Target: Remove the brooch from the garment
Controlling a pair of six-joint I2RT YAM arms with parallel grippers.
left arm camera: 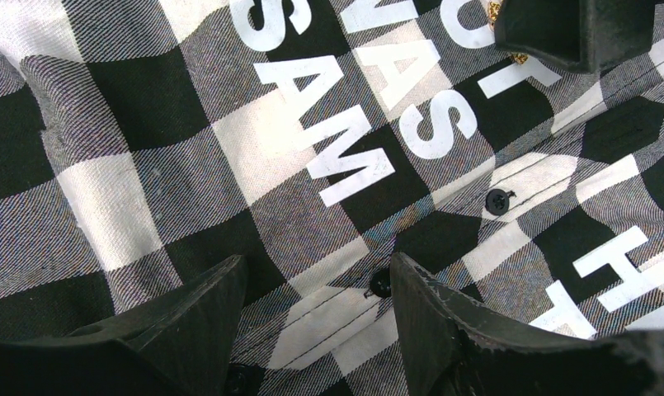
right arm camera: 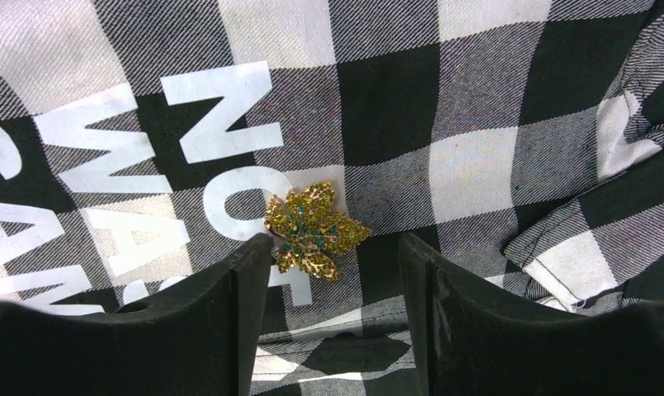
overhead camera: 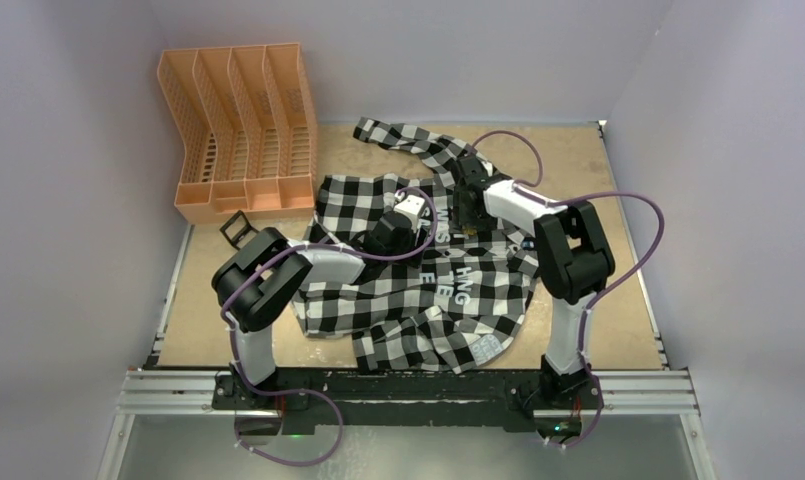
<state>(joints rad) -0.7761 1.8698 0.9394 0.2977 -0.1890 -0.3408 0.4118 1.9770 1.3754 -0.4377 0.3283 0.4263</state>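
file rack: an orange rack is being shown at the far left of the table, beyond the left arm and apart from both tools.
left gripper: the jaws are being held moderately wide and nothing is being gripped. Only checked cloth is being framed between the fingers, with a black button just beside the inner face of the finger on the right of the wrist view.
second button: it is being seen ahead of the left gripper and to its right.
garment: it is being shown rumpled beneath both grippers, its white lettering running just ahead of the left fingertips.
brooch: a gold, leaf-shaped pin with green stones is being seen lying on the garment at the mouth of the right gripper. It sits between the two fingers, nearer the one on the left of the wrist view, and is not being clamped. Whether it is touching that finger cannot be told.
right gripper: the jaws are being held apart, wider than the brooch, and nothing is being gripped.
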